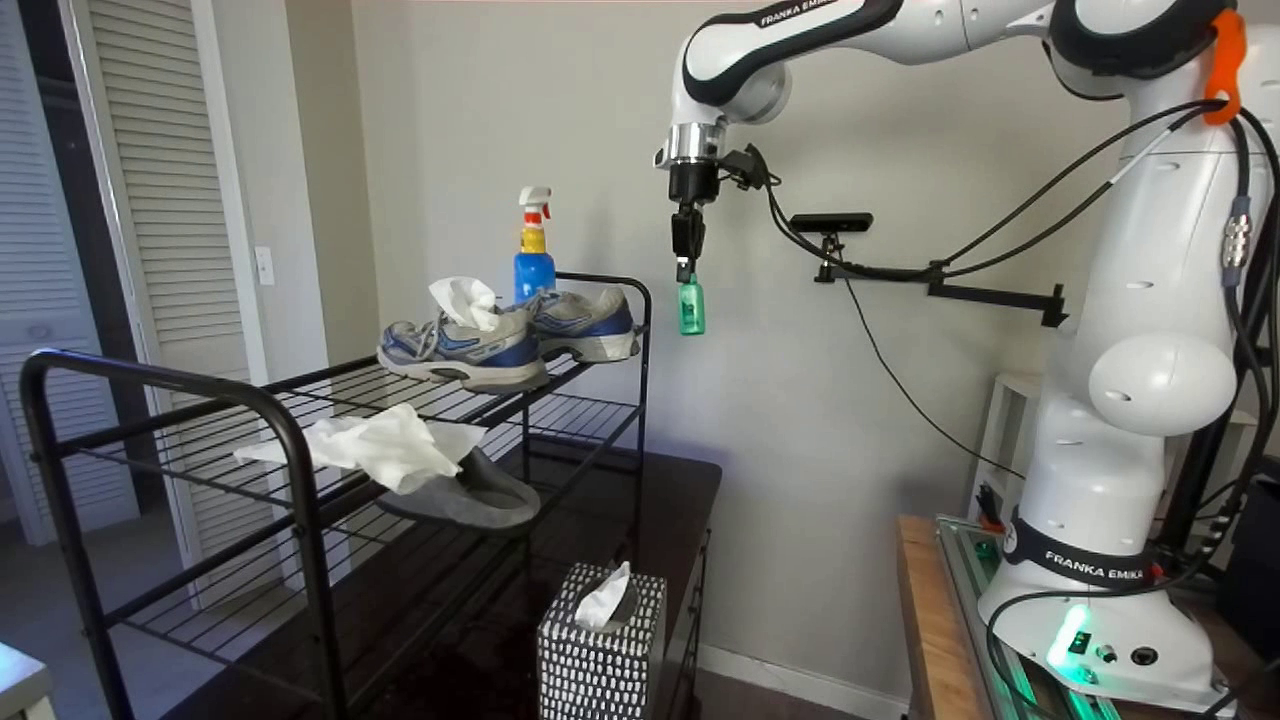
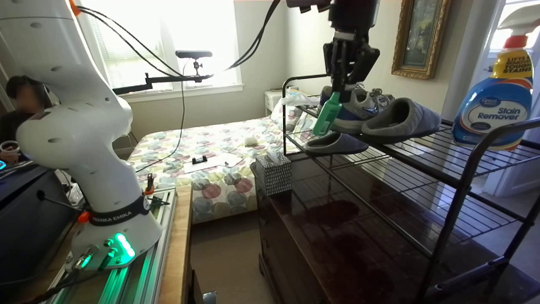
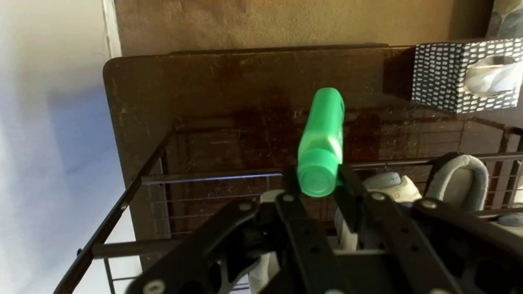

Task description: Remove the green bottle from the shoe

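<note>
Hanging in mid-air

Clamping the green bottle (image 1: pixel 692 310) near its cap (image 3: pixel 317 177) in the tool (image 1: pixel 686 266), above the table (image 3: pixel 196 85) and apart from the sneakers (image 1: pixel 500 355) on the rack (image 1: pixel 303 500). Can see tissue (image 1: pixel 605 598) poking from the opening of a patterned tissue box (image 1: pixel 600 670). Can also see a white wad (image 1: pixel 467 302) at one sneaker's mouth (stuffed in or just resting, hard to say). In an exterior view alone, can read "Stain Remover" on the spray bottle (image 2: pixel 493 97) and spot a framed picture (image 2: pixel 422 40). In the wrist view alone, looking onto the cap's round top.
</note>
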Robot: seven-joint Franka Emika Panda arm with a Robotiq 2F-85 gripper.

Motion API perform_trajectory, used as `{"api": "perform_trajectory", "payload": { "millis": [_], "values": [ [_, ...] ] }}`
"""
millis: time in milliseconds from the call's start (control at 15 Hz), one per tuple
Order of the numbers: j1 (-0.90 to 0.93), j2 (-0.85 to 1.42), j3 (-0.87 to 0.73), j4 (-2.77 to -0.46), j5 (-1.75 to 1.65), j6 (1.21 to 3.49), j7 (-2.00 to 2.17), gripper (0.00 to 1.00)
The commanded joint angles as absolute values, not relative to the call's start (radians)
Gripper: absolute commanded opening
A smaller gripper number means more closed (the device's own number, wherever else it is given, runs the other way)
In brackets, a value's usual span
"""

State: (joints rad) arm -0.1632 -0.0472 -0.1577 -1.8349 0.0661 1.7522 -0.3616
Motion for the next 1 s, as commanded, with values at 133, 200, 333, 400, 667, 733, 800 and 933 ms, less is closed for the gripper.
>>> {"api": "perform_trajectory", "payload": {
  "millis": [133, 200, 333, 400, 667, 733, 800, 933],
  "values": [
    [-0.159, -0.047, -0.163, -1.856, 0.093, 1.717, -0.395, 0.28],
    [-0.159, -0.047, -0.163, -1.856, 0.096, 1.714, -0.398, 0.28],
    [-0.159, -0.053, -0.162, -1.877, 0.082, 1.74, -0.384, 0.07],
    [-0.164, -0.048, -0.167, -1.893, 0.084, 1.765, -0.376, 0.07],
    [-0.19, -0.05, -0.203, -2.011, 0.121, 1.896, -0.42, 0.07],
    [-0.197, -0.044, -0.214, -2.034, 0.126, 1.907, -0.442, 0.07],
    [-0.201, -0.041, -0.22, -2.058, 0.11, 1.916, -0.47, 0.07],
    [-0.209, -0.03, -0.231, -2.094, 0.097, 1.945, -0.497, 0.07]
  ]
}}
